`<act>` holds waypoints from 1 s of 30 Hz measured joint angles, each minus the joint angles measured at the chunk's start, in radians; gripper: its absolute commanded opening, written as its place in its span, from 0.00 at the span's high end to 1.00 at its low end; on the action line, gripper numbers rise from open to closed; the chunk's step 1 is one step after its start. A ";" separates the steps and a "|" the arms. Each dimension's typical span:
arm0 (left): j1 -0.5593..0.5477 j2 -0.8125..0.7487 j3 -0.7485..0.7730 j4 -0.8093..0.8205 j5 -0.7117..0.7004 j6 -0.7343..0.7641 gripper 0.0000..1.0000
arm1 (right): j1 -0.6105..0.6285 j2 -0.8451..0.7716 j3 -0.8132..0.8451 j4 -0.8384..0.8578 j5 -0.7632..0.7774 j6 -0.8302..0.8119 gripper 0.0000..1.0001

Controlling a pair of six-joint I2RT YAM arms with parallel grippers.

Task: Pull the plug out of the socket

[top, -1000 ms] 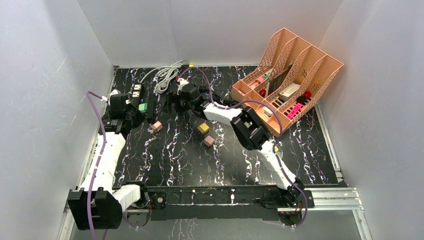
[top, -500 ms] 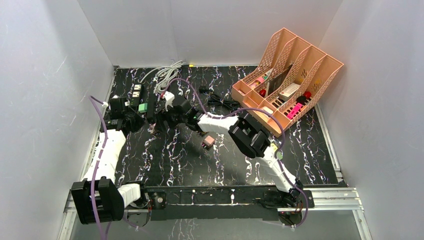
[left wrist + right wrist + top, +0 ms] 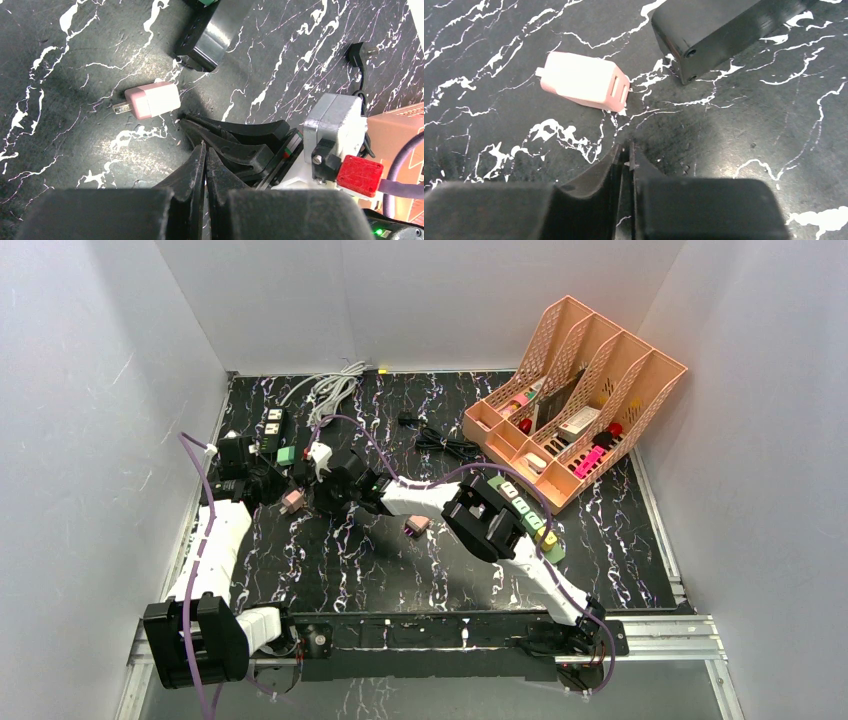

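Note:
A pink plug (image 3: 292, 501) lies loose on the black marbled table, its prongs free, just off the near end of the black socket strip (image 3: 272, 425). On that strip sits a green plug (image 3: 286, 454). In the left wrist view the pink plug (image 3: 152, 99) lies ahead of my shut, empty left gripper (image 3: 204, 146), below the strip's end (image 3: 212, 32). My right gripper (image 3: 626, 147) is shut on nothing, its tips on the table just short of the pink plug (image 3: 584, 80) and the strip's end (image 3: 719, 27). The right gripper (image 3: 325, 495) and left gripper (image 3: 262, 485) flank the plug.
A peach file organiser (image 3: 575, 390) with small items stands at the back right. A coiled white cable (image 3: 330, 390) lies at the back, a black cable (image 3: 445, 440) in the middle. Another small pink block (image 3: 418, 525) sits under the right arm's forearm.
The right arm came toward the front from the table's back left to beside the pink plug and its jaws closed. The pink plug shifted slightly left. The left arm drew back a little.

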 measured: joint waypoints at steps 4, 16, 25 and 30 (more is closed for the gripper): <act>0.002 0.000 -0.001 0.000 0.000 0.003 1.00 | 0.000 -0.005 -0.028 0.045 -0.003 -0.017 0.25; 0.025 0.000 -0.001 -0.001 0.001 0.019 1.00 | 0.000 -0.060 -0.146 0.178 -0.040 -0.018 0.02; 0.056 -0.020 -0.001 -0.017 0.004 0.026 1.00 | 0.011 -0.019 -0.050 0.181 -0.037 0.000 0.05; 0.075 -0.039 -0.001 -0.024 0.004 0.029 1.00 | 0.027 0.032 0.028 0.195 -0.029 0.013 0.07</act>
